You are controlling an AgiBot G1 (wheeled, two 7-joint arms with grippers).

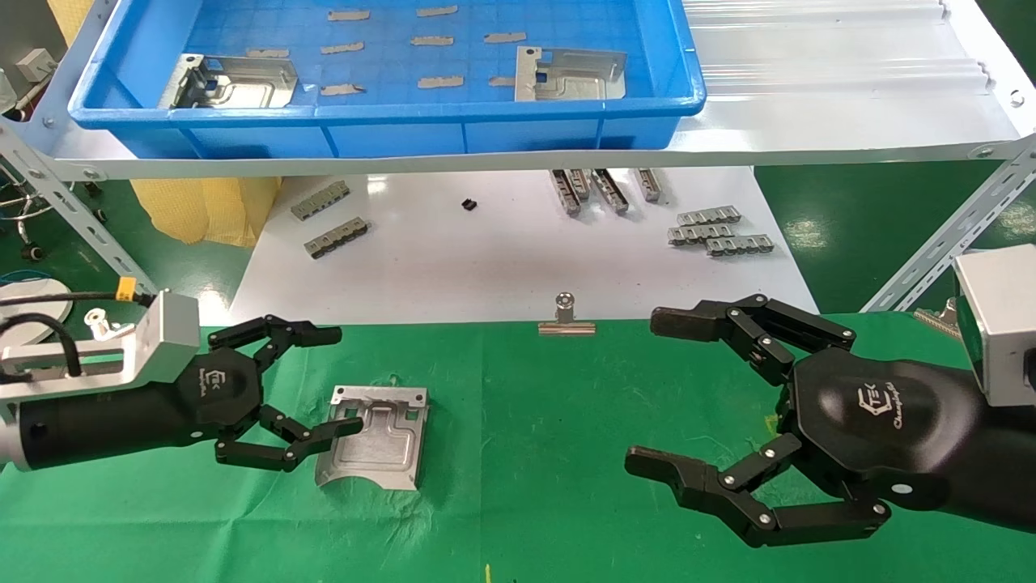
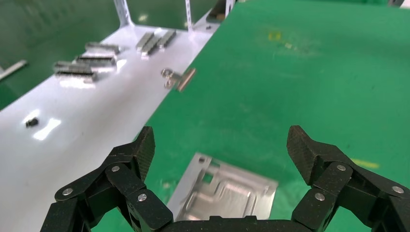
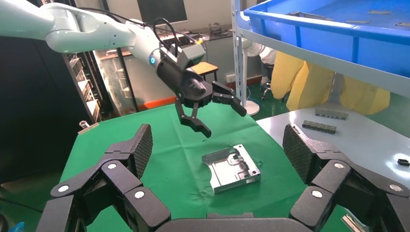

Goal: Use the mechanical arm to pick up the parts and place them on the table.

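One silver part point(image 1: 376, 437) lies flat on the green table point(image 1: 550, 453), left of centre. My left gripper point(image 1: 336, 380) hangs open just left of it and a little above it, holding nothing; its lower finger overlaps the part's left edge in the head view. From the left wrist, the part point(image 2: 227, 193) shows below the spread gripper point(image 2: 221, 145). My right gripper point(image 1: 655, 393) is open and empty over the table's right side; its wrist view looks past its own jaws point(image 3: 217, 145) at the part point(image 3: 232, 169) and the left gripper point(image 3: 212, 111). Two more parts point(image 1: 235, 81) point(image 1: 571, 74) lie in the blue tray point(image 1: 388, 121).
The blue tray stands on a white shelf point(image 1: 809, 97) at the back, with thin grey slips in it. Below, a glossy white board point(image 1: 502, 259) carries grey toothed strips point(image 1: 332, 219) point(image 1: 720, 231). A silver binder clip point(image 1: 566, 320) grips the cloth's far edge.
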